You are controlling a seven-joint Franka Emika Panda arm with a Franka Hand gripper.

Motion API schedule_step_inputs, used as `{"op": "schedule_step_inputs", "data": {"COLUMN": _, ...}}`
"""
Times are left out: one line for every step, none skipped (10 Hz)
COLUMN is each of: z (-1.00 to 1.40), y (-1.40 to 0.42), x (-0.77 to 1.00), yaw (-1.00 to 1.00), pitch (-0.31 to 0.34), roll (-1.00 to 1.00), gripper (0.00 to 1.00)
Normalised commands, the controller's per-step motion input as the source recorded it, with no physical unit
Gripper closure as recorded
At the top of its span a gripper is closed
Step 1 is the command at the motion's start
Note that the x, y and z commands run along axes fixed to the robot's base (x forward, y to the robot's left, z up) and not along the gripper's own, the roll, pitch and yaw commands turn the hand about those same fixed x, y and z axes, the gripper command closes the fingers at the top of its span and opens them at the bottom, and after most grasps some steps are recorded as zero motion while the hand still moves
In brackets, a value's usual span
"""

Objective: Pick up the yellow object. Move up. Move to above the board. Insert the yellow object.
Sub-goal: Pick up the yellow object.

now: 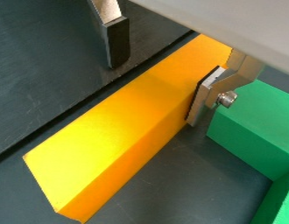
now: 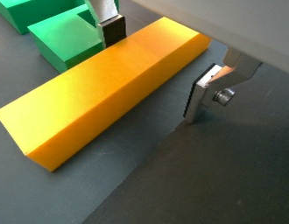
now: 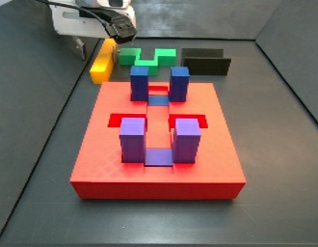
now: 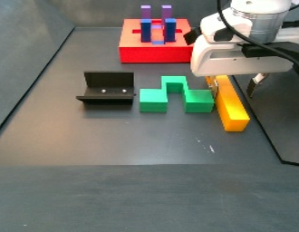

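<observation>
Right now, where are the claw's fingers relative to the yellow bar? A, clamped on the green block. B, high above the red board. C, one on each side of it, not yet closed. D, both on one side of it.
C: in both wrist views the claw straddles the yellow bar, one finger on each long side, with gaps showing.

We see plain yellow-orange bar [image 2: 106, 87], green notched block [image 4: 177, 94], red board [image 3: 156, 154] with blue and purple blocks [image 3: 133, 141], silver tool [image 2: 158, 61] fingers.

Dark grey floor [image 4: 103, 145] carrying the board [image 4: 146, 52], yellow object [image 4: 232, 105], green block [image 4: 177, 95], fixture [image 4: 105, 89], gripper [image 2: 153, 63] low over the bar.
</observation>
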Motion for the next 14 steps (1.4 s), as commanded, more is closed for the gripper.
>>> {"op": "schedule_step_inputs", "data": {"z": -0.06, "y": 0.00, "x": -0.05, "yaw": -0.02, "pitch": 0.000, "roll": 0.08, "gripper": 0.00}}
{"op": "schedule_step_inputs", "data": {"z": 0.00, "y": 0.00, "x": 0.00, "yaw": 0.00, "pitch": 0.000, "roll": 0.02, "gripper": 0.00}}
{"op": "schedule_step_inputs", "data": {"z": 0.00, "y": 0.00, "x": 0.00, "yaw": 0.00, "pitch": 0.000, "roll": 0.00, "gripper": 0.00}}
{"op": "schedule_step_inputs", "data": {"z": 0.00, "y": 0.00, "x": 0.00, "yaw": 0.00, "pitch": 0.000, "roll": 0.00, "gripper": 1.00}}
{"op": "schedule_step_inputs", "data": {"z": 0.00, "y": 0.00, "x": 0.00, "yaw": 0.00, "pitch": 0.000, "roll": 0.00, "gripper": 1.00}}
{"op": "schedule_step_inputs", "data": {"z": 0.00, "y": 0.00, "x": 0.00, "yaw": 0.00, "pitch": 0.000, "roll": 0.00, "gripper": 1.00}}
{"op": "schedule_step_inputs", "data": {"z": 0.00, "y": 0.00, "x": 0.00, "yaw": 0.00, "pitch": 0.000, "roll": 0.00, "gripper": 1.00}}
{"op": "schedule_step_inputs", "data": {"z": 0.00, "y": 0.00, "x": 0.00, "yaw": 0.00, "pitch": 0.000, "roll": 0.00, "gripper": 1.00}}
{"op": "schedule_step_inputs", "data": {"z": 0.00, "y": 0.00, "x": 0.00, "yaw": 0.00, "pitch": 0.000, "roll": 0.00, "gripper": 1.00}}
{"op": "schedule_step_inputs", "data": {"z": 0.00, "y": 0.00, "x": 0.00, "yaw": 0.00, "pitch": 0.000, "roll": 0.00, "gripper": 1.00}}
{"op": "schedule_step_inputs", "data": {"z": 0.00, "y": 0.00, "x": 0.00, "yaw": 0.00, "pitch": 0.000, "roll": 0.00, "gripper": 1.00}}
{"op": "schedule_step_inputs", "data": {"z": 0.00, "y": 0.00, "x": 0.00, "yaw": 0.00, "pitch": 0.000, "roll": 0.00, "gripper": 1.00}}
{"op": "schedule_step_inputs", "data": {"z": 0.00, "y": 0.00, "x": 0.00, "yaw": 0.00, "pitch": 0.000, "roll": 0.00, "gripper": 1.00}}
{"op": "schedule_step_inputs", "data": {"z": 0.00, "y": 0.00, "x": 0.00, "yaw": 0.00, "pitch": 0.000, "roll": 0.00, "gripper": 1.00}}
